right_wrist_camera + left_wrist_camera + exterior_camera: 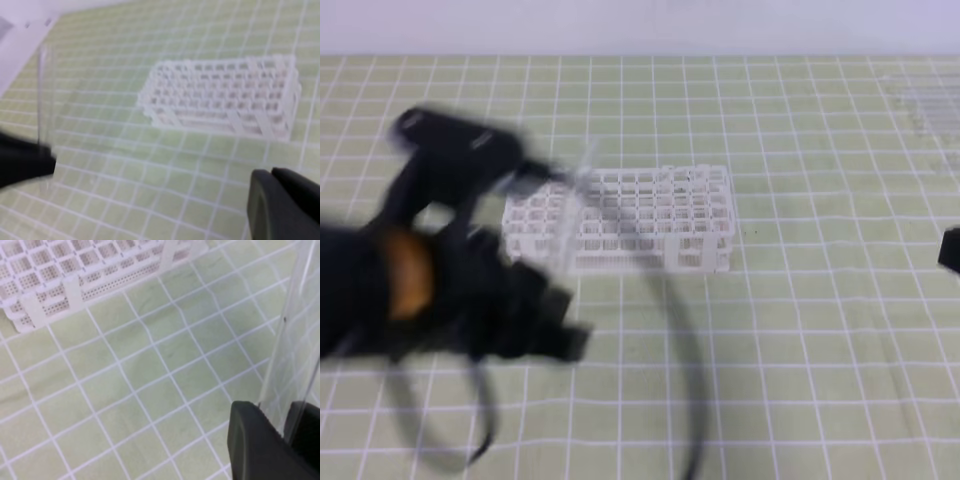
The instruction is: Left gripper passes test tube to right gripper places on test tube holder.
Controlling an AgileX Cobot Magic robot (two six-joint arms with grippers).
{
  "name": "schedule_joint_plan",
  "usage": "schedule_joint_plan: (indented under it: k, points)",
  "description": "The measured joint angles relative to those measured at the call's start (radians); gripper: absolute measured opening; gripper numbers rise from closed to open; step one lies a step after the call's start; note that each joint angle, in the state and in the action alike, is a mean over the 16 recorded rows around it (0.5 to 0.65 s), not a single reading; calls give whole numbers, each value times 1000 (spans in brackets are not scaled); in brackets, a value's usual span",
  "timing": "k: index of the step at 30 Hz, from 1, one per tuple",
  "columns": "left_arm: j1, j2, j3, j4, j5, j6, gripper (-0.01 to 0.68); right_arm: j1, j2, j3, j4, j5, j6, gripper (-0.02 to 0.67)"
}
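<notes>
left gripper (545,175) near-left, clamping one test tube (295,335) | right gripper (280,200) state unclear | green gridded mat (820,330) | one test tube holder (640,215) centre

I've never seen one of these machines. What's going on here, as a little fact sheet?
Surface: green mat with white grid
Left end effector: shut on the test tube, held upright above the mat
Right end effector: barely in view at the right edge, grip unclear
Test tube holder: white rack on the mat; no tube visible in it
Handover: not yet done
</notes>
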Motion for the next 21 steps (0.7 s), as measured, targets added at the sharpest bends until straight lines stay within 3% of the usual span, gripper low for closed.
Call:
schedule_joint_plan:
  k: [5,9,16,21]
  points:
    - [0,-202,212,2,-212,-16,70,54,40,-81,28,2,-8,-17]
    - [0,-316,356,7,-379,-29,85,148,105,-155,13,-17,9,-17]
    - [0,-399,513,33,-628,-31,90,413,263,-287,-123,-126,65,-18]
    - [0,-378,552,77,-720,-28,90,613,342,-316,-262,-296,111,-18]
